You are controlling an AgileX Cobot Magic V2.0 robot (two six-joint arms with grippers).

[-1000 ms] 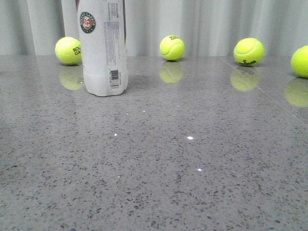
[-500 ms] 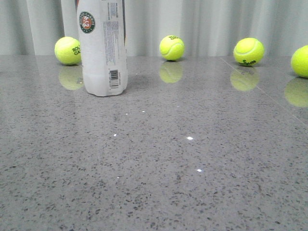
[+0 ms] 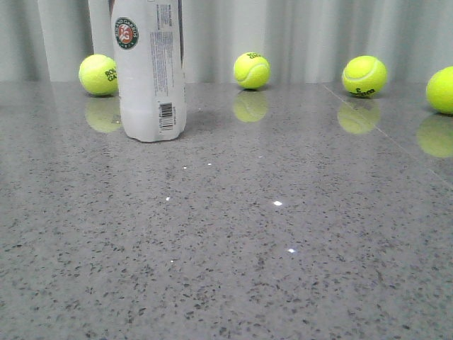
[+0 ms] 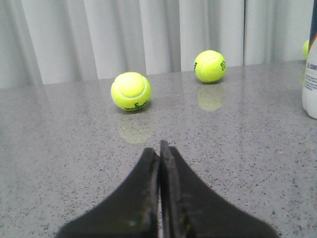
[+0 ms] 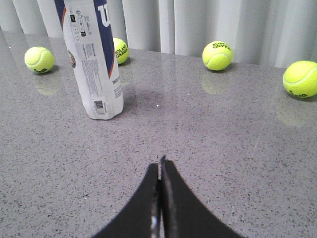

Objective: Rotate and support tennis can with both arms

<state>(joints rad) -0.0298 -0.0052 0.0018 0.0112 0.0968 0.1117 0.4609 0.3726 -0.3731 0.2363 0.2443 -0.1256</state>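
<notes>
Down at the near edge of our wrist views we have both pincers. Our left gripper [image 4: 159, 148] is clenched, its two black fingers [image 4: 143, 198] pressed flat together with only a hairline seam between them, holding nothing and touching nothing on the table [image 4: 247, 148]. Our right gripper [image 5: 160, 166] is the same: pinched tight, empty, poised above bare speckled grey stone, well short of the can [image 5: 94, 59].

Moving out, the can stands upright on the table [image 3: 283, 248], left of centre in the front view, in the far half of the surface. It is a tall tube with a white label, a barcode [image 3: 166, 111] low on the side, a block of fine print above it, and a round green and red logo [image 3: 127, 32] near the upper part we can see. From the right wrist we also catch a navy panel with a white letter and an orange stripe along its edge. Its top runs out of every view, so we cannot see the rim. The base rests flat, mirrored faintly in the polished stone.

Farther back, four balls sit near the curtain [image 3: 318, 35]: one [image 3: 98, 74] just behind the can on its left, one [image 3: 252, 70] centre, one [image 3: 364, 76] right, one [image 3: 442, 90] at the right edge.
</notes>
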